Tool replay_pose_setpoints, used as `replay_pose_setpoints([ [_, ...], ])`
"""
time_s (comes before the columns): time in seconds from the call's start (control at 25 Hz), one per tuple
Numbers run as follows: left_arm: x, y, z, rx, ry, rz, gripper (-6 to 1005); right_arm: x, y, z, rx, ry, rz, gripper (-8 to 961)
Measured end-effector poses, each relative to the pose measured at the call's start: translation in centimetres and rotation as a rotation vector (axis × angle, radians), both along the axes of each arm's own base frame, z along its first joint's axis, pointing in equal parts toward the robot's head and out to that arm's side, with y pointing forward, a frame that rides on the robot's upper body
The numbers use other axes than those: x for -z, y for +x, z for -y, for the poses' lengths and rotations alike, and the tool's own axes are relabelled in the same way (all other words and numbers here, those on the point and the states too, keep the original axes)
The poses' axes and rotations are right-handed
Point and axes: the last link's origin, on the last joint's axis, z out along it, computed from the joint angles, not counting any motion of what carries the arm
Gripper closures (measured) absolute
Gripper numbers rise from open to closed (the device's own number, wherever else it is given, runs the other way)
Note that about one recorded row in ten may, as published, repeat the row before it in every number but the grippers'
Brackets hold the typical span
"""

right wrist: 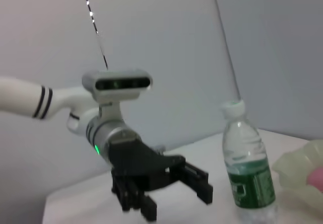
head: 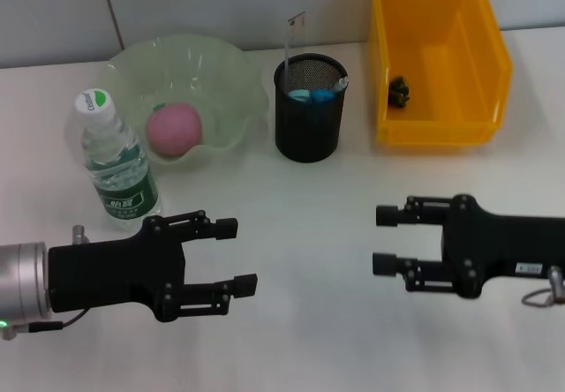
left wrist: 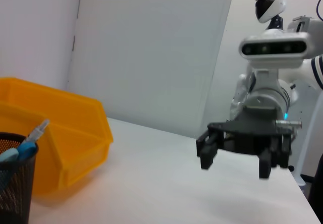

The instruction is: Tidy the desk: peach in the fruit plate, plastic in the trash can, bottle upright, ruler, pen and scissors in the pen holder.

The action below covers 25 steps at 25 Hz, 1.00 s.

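The pink peach (head: pixel 174 128) lies in the pale green fruit plate (head: pixel 231 65) at the back left. In front of the plate the bottle (head: pixel 116 159) stands upright with its white cap on. The black mesh pen holder (head: pixel 307 118) holds the clear ruler (head: pixel 291 37), a pen (head: pixel 339 84) and something blue (head: pixel 314 95) that may be the scissors' handles. A small dark piece of plastic (head: pixel 399 91) lies in the yellow trash can (head: pixel 441 131). My left gripper (head: pixel 245 256) and right gripper (head: pixel 377 239) hover open and empty over the front of the desk, facing each other.
The left wrist view shows the right gripper (left wrist: pixel 233 166), the yellow trash can (left wrist: pixel 60 133) and the pen holder (left wrist: pixel 14 188). The right wrist view shows the left gripper (right wrist: pixel 174 200), the bottle (right wrist: pixel 248 181) and the plate's rim (right wrist: pixel 295 166). A wall runs behind the desk.
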Motion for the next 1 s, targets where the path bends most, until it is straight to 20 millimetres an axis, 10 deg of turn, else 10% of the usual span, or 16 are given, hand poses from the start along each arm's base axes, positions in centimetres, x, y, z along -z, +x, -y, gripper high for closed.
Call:
replay_pose_setpoints([
  [1.0,1.8,-0.8,1.3,-0.013,-0.009,0.005,208,2.1,1.4,1.5,0.009,-0.003,0.072,301],
])
